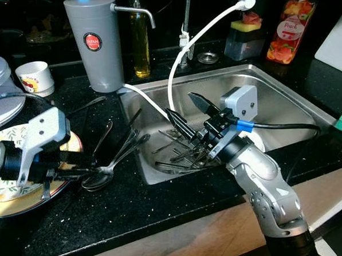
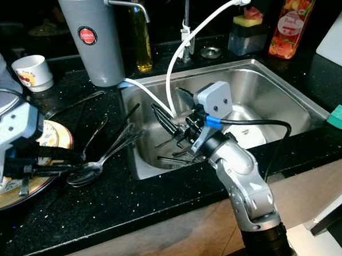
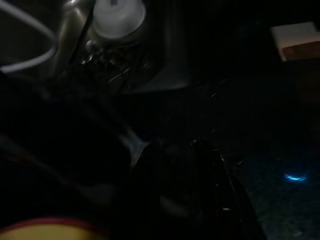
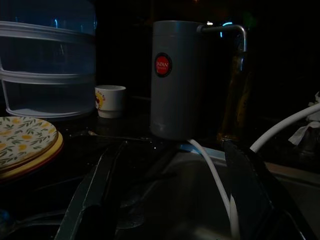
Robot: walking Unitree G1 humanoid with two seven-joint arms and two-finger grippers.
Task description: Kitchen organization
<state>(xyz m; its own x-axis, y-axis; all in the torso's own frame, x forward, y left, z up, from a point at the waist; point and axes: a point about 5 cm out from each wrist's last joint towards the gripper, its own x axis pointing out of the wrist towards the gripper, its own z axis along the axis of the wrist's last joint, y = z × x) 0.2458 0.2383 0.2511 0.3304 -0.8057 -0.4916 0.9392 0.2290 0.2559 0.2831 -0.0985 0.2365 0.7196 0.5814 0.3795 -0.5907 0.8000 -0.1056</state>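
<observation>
A black speckled stone worktop [image 1: 135, 204] surrounds a stainless steel sink [image 1: 284, 99]. Behind the sink's left corner stands a tall grey water dispenser [image 1: 95, 43]. The right tool [image 1: 184, 113] hangs over the sink with fingers apart, above loose steel cutlery [image 1: 178, 156] in the basin. Left of the sink, the left tool [image 1: 75, 167], its fingers' state unclear, lies beside steel spoons [image 1: 104, 174].

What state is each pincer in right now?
Left pincer: over the spoons on the counter; open or shut cannot be told.
Right pincer: open, holding nothing, above the cutlery in the sink.
</observation>
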